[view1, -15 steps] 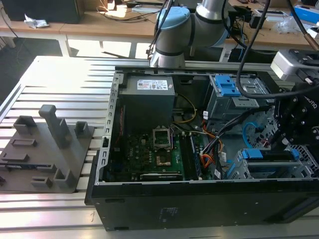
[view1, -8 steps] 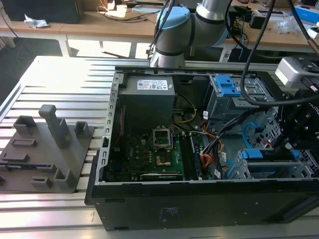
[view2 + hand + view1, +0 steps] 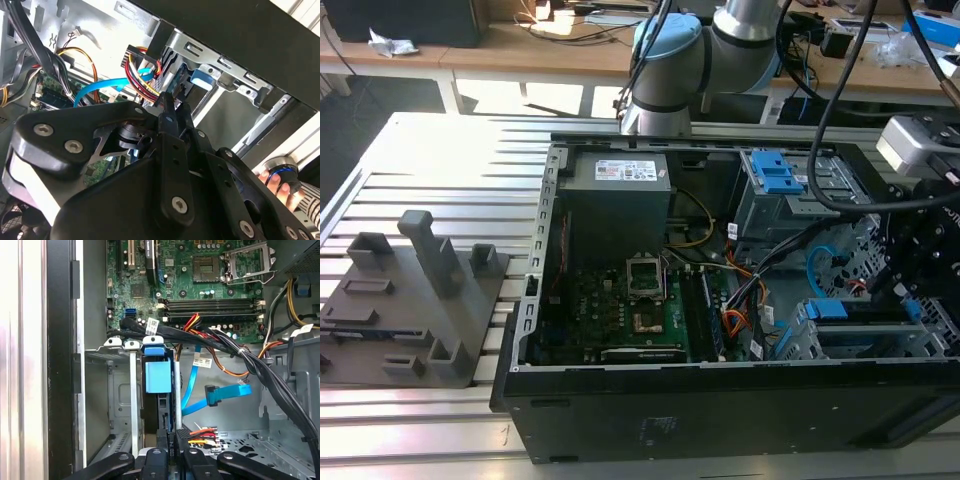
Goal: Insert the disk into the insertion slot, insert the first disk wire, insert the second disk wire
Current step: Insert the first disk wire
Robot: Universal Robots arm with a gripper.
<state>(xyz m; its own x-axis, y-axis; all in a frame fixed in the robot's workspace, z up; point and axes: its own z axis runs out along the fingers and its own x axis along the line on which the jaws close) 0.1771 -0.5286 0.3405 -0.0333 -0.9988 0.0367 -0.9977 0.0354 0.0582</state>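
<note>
Disk [image 3: 159, 376] sits in the insertion slot [image 3: 117, 390]; gripper [image 3: 174, 446] pinches the first disk wire [image 3: 202, 434] by its plug, fingers narrow. Seating it, I reckon, calls for squaring the plug to the disk.

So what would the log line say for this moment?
disk: seated in insertion slot | jaws: shut on first disk wire plug, by disk | second disk wire: loose, unplugged

Strong glare on slatted table [image 3: 440, 150]; case [image 3: 720, 420] interior dim w/ shadows.
</note>
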